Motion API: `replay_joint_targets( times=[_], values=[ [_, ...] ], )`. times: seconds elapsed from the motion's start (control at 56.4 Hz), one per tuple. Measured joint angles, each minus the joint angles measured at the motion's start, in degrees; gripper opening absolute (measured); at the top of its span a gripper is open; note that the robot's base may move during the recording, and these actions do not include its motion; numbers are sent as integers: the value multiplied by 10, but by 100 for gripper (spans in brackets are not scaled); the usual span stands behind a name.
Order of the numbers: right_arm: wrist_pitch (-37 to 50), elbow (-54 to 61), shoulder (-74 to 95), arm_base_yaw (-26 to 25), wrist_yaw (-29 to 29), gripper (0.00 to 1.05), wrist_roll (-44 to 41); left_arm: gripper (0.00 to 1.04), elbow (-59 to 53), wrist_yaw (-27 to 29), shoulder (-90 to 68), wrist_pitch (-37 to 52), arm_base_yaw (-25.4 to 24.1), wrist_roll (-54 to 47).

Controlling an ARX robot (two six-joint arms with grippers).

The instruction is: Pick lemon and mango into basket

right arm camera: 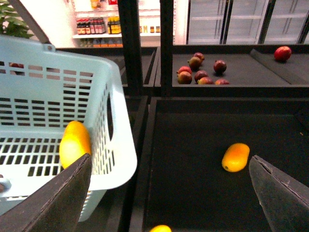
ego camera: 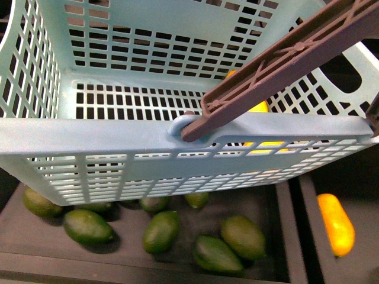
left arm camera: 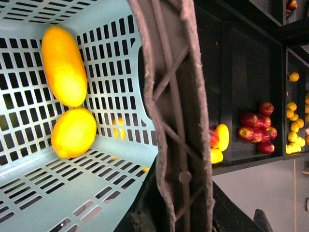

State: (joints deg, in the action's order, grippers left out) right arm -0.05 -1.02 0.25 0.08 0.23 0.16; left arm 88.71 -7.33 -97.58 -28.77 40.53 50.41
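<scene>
The light teal basket (ego camera: 118, 139) fills the front view, tilted, with its brown swing handle (ego camera: 284, 65) raised. My left gripper (left arm camera: 173, 215) is shut on that handle (left arm camera: 171, 111). Inside the basket (left arm camera: 29, 188) an elongated yellow-orange mango (left arm camera: 63, 65) lies against the slotted wall, and a rounder yellow lemon (left arm camera: 74, 132) touches it. Yellow fruit (ego camera: 260, 107) shows through the wall in the front view. My right gripper (right arm camera: 169, 193) is open and empty, beside the basket (right arm camera: 58, 111) and over a black bin holding another mango (right arm camera: 235, 157).
Several dark green oval fruits (ego camera: 89, 226) lie in a black bin below the basket, and one loose mango (ego camera: 336, 223) lies in the bin to the right. Red apples (right arm camera: 200, 72) sit on a shelf behind. Black dividers (right arm camera: 142, 159) separate the bins.
</scene>
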Motion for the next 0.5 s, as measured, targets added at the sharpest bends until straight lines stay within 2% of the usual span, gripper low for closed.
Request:
replay_joint_targets(
  times=[0.337, 0.496],
  values=[
    [0, 0, -1, 0, -2, 96, 0, 7, 0, -14, 0, 0, 0, 1],
    [0, 0, -1, 0, -2, 96, 0, 7, 0, -4, 0, 0, 0, 0]
  ],
)
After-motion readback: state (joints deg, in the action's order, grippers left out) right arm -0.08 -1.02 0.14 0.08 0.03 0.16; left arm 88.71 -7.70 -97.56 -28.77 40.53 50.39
